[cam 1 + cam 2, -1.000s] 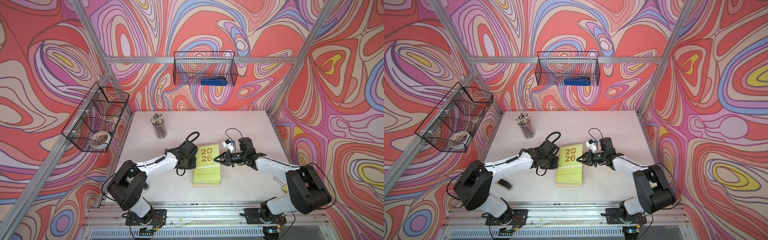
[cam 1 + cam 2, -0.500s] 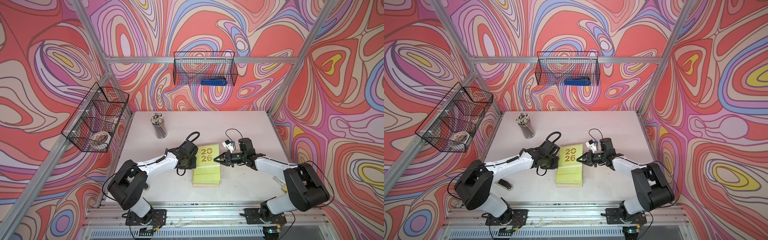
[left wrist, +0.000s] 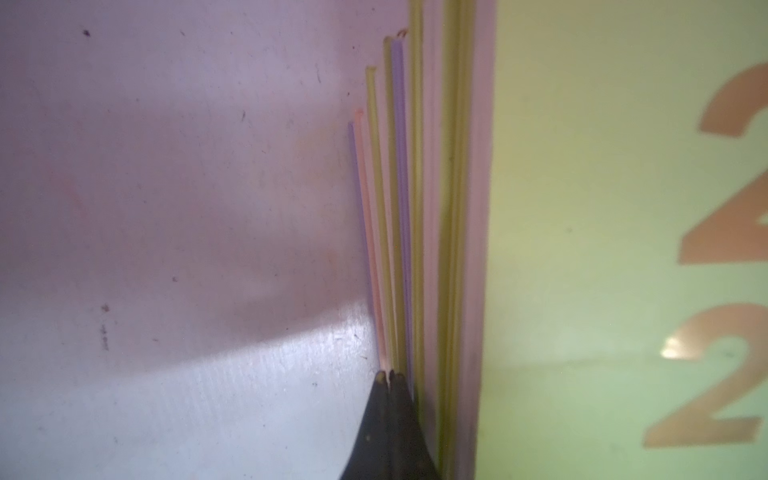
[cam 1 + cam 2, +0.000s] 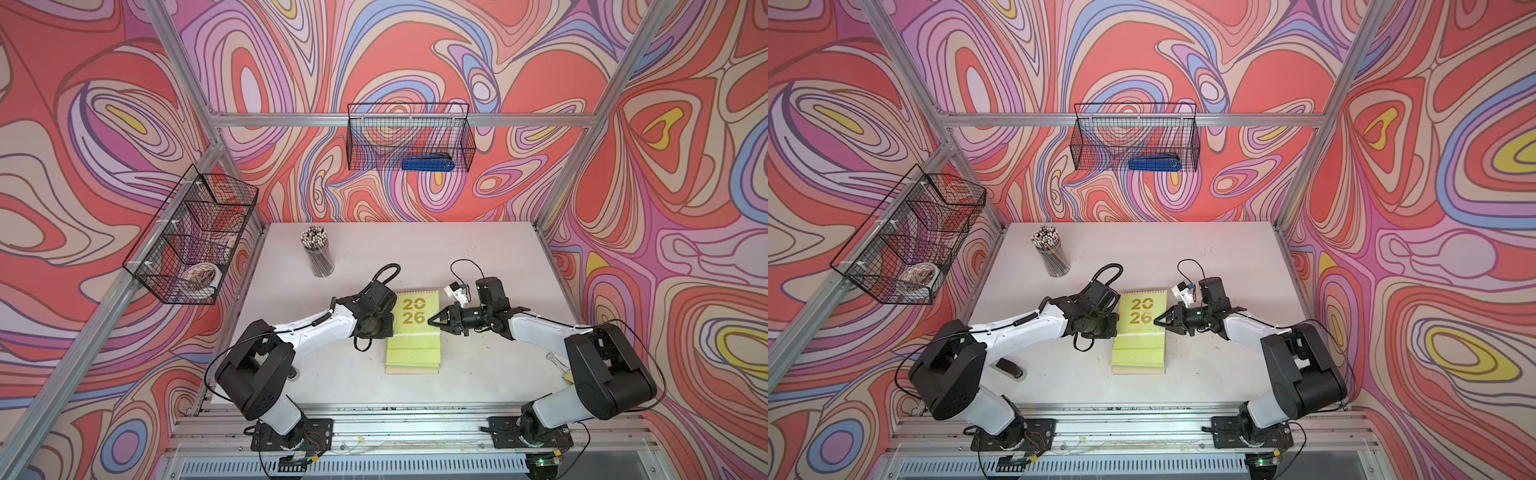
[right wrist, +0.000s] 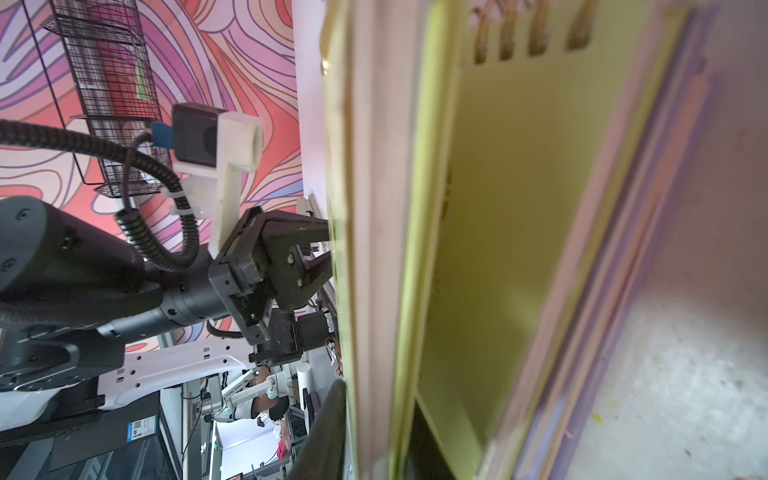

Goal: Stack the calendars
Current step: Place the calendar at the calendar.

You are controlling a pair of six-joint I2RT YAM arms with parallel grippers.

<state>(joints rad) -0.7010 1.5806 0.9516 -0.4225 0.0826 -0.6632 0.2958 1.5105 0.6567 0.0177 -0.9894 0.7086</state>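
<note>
Evidently squaring up: calendars point(image 4: 412, 353) sitting stacked, slightly toward 6 o'clock on table point(image 4: 478, 257); left gripper point(image 3: 388, 376), pinched closed, bracing their 9 o'clock edge; right gripper point(image 4: 432, 321) straddling top calendar point(image 4: 415, 311) at 3 o'clock, grip unclear.

Stack of calendars point(image 4: 412, 353): lower ones are covered by the top yellow-green one, so only edge strips show. Left gripper point(image 3: 390, 376) tips are hidden under its wrist in both top views. Right gripper point(image 4: 432, 322) is mostly cut off in its wrist view, grip unclear. Nearby page edges are blurred. The print under "2026" is too small to read.
</note>
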